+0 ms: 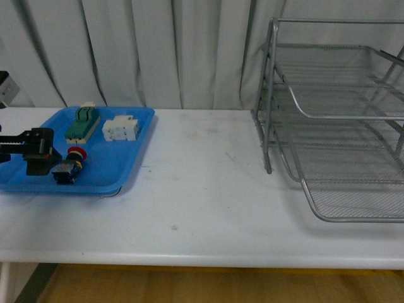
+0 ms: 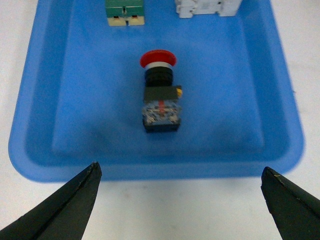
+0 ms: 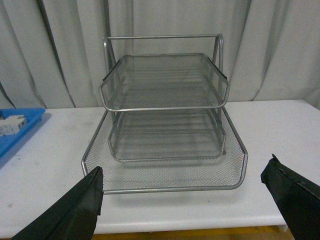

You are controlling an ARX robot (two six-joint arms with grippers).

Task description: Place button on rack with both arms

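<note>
Black fingertips (image 2: 75, 200) of the left gripper (image 2: 180, 170) are standing wide apart and holding nothing, hovering just short of the near rim of the blue tray (image 2: 35, 125), over the white table (image 1: 208, 189). Straight ahead of that open gap, inside the tray, the button (image 2: 160, 102) is lying on its side. Its long axis is running directly away from the gripper: the dark blocky body is facing the fingers as the nearer end, and the red cap is pointing off toward the far side of the tray. The jaws are therefore sitting to either side of that axis, so a straight advance looks likely to bring them astride the body and closing across its narrow width. Beyond the cap, well apart from it, the green-topped block (image 2: 125, 10) and the white block (image 2: 207, 6) are resting along the tray's far edge. Farther off, across a long bare stretch of table, the rack (image 3: 165, 108) is standing to the robot's right, and the right gripper (image 3: 183, 167) is facing its lowest tray with its fingers spread and empty. By this layout the left arm is much the nearer to the button
</note>
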